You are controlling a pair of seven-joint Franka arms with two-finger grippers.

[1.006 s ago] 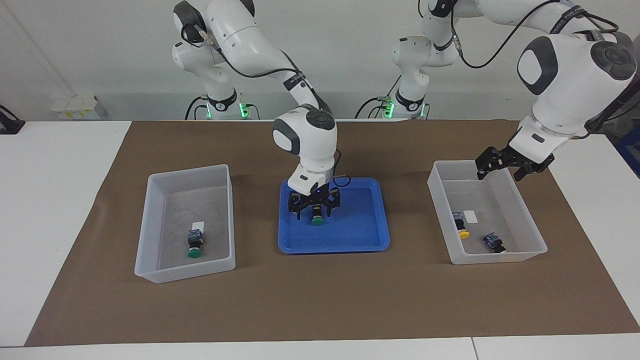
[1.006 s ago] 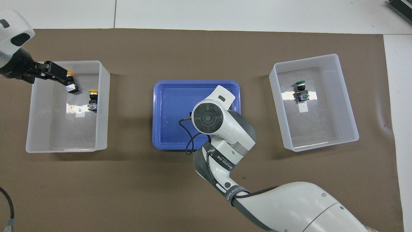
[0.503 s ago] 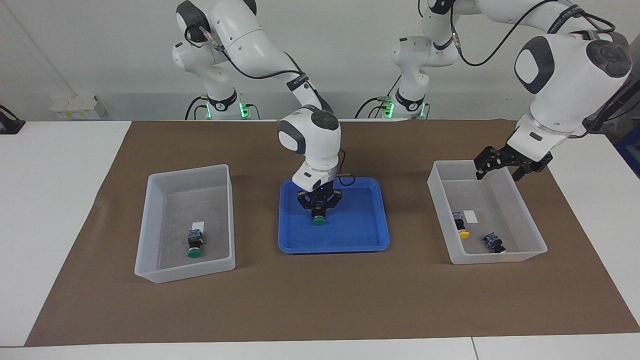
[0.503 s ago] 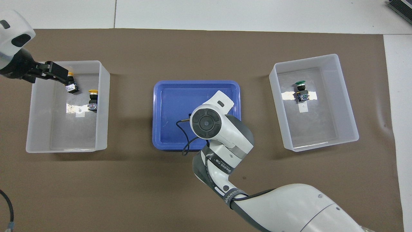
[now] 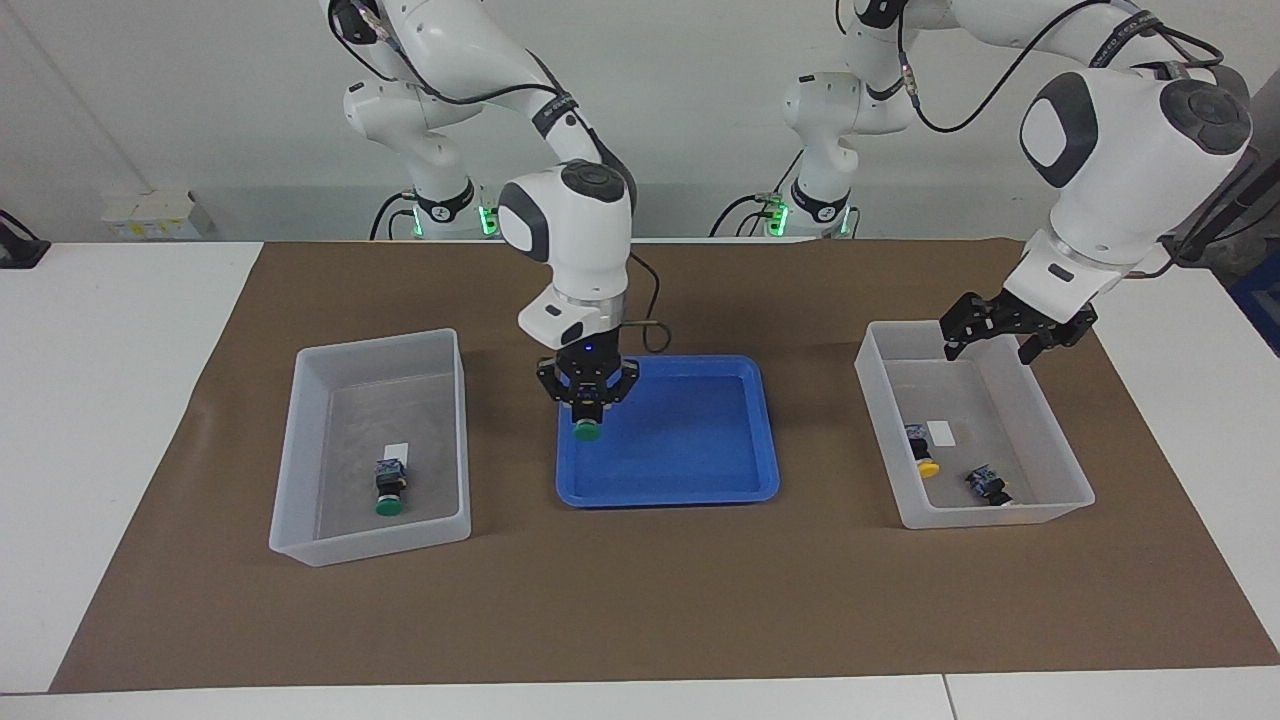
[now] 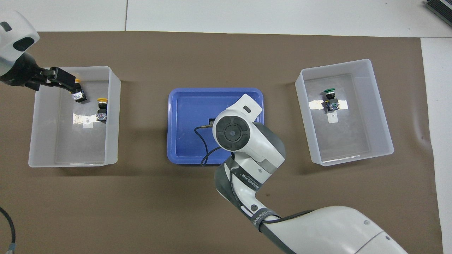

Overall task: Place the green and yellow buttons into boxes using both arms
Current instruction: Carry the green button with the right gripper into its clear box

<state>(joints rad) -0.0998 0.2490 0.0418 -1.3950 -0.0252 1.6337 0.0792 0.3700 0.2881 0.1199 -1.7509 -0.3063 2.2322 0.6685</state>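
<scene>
Blue tray [image 5: 700, 480], brown mat [image 5: 640, 600] — green [image 5: 587, 432] and yellow caps [image 5: 928, 468].

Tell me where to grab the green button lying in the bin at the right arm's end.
Come straight down from above onto the green button: it lies on its side in the bin, cap pointing away from the robots. Close across the black body, not the round cap, which would probably slip.

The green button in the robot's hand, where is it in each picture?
Facing view: the green button hangs in the shut right gripper, over the blue tray, at the edge toward the right arm's end.
Overhead view: not visible; the right arm's wrist covers it.
Shared landmark: the blue tray in the middle, between the two boxes.
</scene>
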